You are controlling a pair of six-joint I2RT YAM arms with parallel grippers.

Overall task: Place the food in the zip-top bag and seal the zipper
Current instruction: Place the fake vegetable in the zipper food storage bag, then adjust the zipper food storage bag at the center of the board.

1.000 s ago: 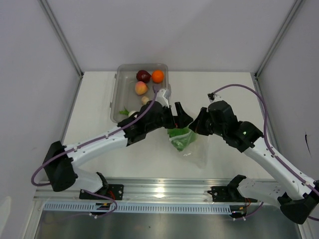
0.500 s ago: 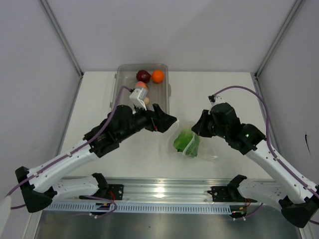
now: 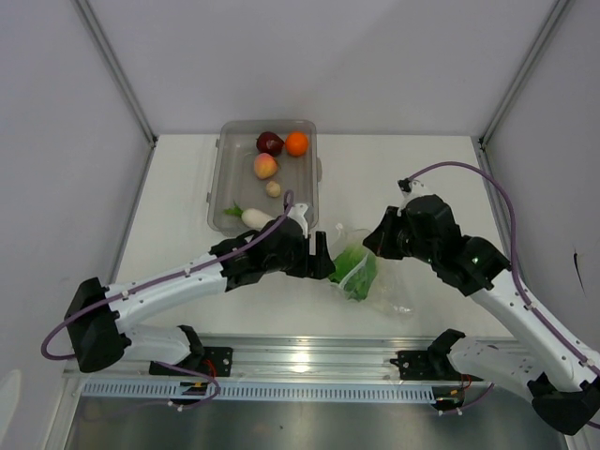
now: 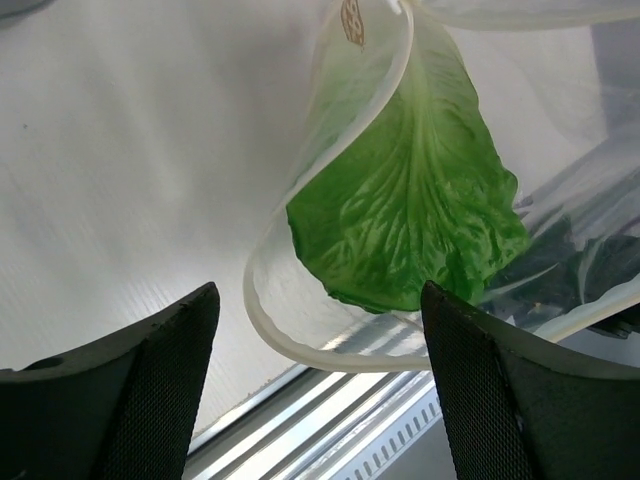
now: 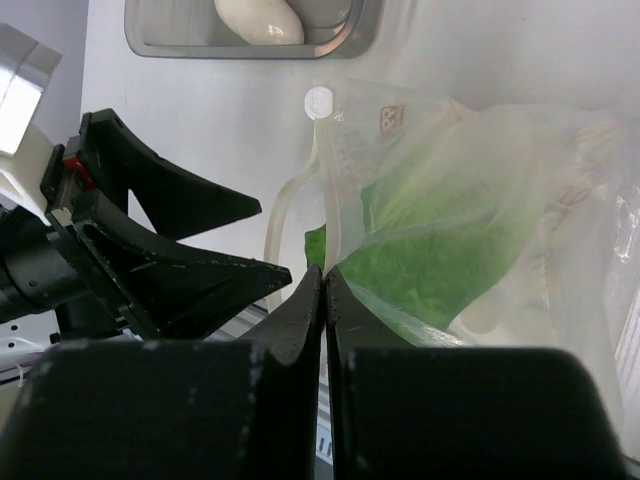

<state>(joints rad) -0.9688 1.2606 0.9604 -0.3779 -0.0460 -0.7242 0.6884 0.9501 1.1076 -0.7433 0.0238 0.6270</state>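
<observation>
Facing spread left gripper (image 4: 318,300), lettuce (image 4: 420,220) in bag (image 4: 335,120)

Robot lab cell, white panel walls (image 3: 356,56), aluminium rail (image 3: 309,358)

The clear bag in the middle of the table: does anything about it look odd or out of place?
Nothing is spilled or damaged. The zip-top bag lies crumpled with its mouth gaping, one edge pinched by the right gripper. The lettuce appears to sit just inside the mouth, so it might catch when the bag is closed.
</observation>
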